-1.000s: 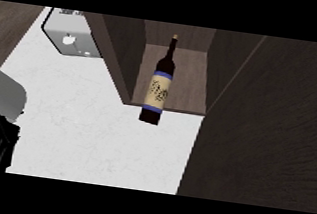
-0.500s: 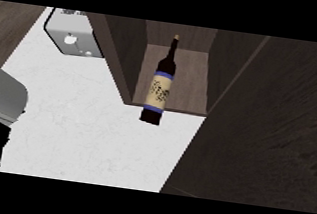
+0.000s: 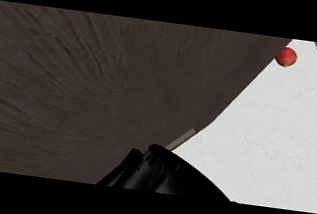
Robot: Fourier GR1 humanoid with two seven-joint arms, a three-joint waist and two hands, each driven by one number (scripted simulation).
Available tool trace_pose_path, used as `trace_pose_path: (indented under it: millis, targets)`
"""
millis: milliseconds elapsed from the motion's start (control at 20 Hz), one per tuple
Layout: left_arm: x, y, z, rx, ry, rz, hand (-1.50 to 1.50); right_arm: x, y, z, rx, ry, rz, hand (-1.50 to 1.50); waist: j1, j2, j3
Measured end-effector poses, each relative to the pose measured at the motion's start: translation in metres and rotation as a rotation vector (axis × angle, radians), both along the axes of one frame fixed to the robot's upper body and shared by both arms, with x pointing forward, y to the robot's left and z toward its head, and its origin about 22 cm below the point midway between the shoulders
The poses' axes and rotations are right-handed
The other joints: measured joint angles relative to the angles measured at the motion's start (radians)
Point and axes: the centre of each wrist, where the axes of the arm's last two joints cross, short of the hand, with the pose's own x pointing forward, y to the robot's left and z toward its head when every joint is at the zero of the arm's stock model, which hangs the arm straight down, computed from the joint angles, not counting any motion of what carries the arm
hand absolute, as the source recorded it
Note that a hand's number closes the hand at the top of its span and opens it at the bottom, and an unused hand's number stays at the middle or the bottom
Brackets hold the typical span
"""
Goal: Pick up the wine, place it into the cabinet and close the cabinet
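- Cabinet door [image 3: 96, 91]: dark wood panel fills most of the view; cut off at left and top; whatever lies behind it is hidden.
- Black hand [image 3: 160, 175]: cut off at the lower edge; left or right not determinable; finger pose unreadable.
- Red object [image 3: 286, 56]: partly covered by the door's edge; identity not determinable.
- Wine: not visible.

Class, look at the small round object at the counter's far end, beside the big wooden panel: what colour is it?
Red, shading to orange on one side. The round object shows only in the head view, near the top right.

Dark wooden cabinet door [image 3: 96, 91] across left view.
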Motion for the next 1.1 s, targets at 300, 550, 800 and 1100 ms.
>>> trace_pose_path:
  millis: [300, 550, 800, 1100]
  targets:
    - [-0.001, 0.004, -0.001, 0.003, 0.002, -0.002, 1.50, 0.037, 0.032, 0.017, 0.041, 0.044, -0.025, 1.50, -0.001, 0.001, 0.000]
    - [-0.001, 0.007, -0.006, 0.007, 0.001, 0.002, 1.50, 0.070, 0.044, 0.016, 0.081, 0.079, -0.066, 1.50, -0.003, 0.000, 0.001]
    - [-0.002, 0.010, -0.003, 0.010, -0.003, -0.007, 1.50, 0.095, 0.048, 0.008, 0.101, 0.132, -0.092, 1.50, -0.004, -0.005, 0.001]
    - [-0.005, 0.006, -0.001, 0.020, 0.001, -0.011, 1.50, 0.116, 0.042, -0.003, 0.105, 0.139, -0.099, 1.50, -0.005, -0.018, 0.003]
